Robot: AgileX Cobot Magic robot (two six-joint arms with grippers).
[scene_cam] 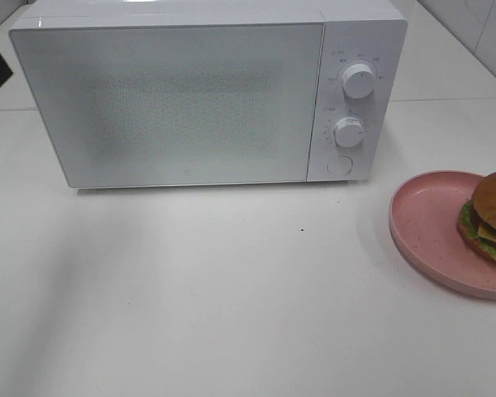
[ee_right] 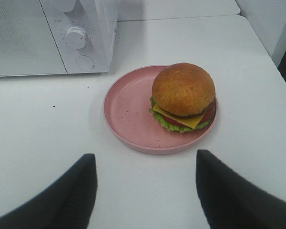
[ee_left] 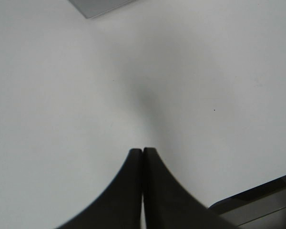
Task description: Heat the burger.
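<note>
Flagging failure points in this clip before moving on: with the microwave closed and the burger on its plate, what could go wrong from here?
1. The microwave door is shut; carrying the burger over first would leave nowhere to put it.
2. The burger sits off-centre on the pink plate, toward one rim, so lifting the plate might tip it or let it slide.
3. The open right pincer closing on the soft bun could squash or shift the layers.
</note>
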